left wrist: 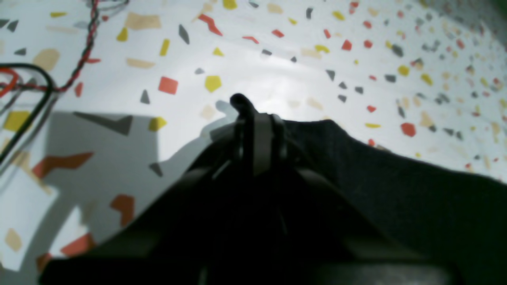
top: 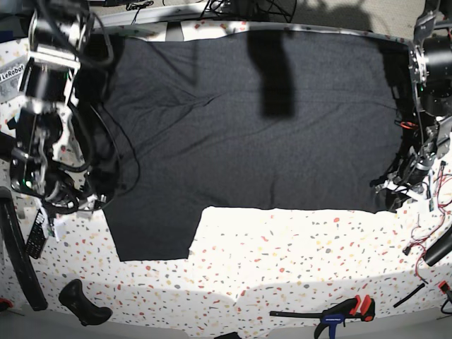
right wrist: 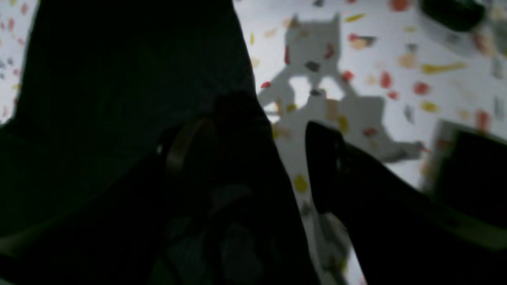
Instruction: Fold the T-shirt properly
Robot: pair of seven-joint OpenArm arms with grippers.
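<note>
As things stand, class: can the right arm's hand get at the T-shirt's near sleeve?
Probably yes: the right hand is open right beside the T-shirt, by its edge above the sleeve, with nothing seen between them.

We see the T-shirt [top: 247, 127] as matt, soft dark cloth, lying on the bench [top: 282, 247] with its smooth, faintly glossy speckled surface.
</note>
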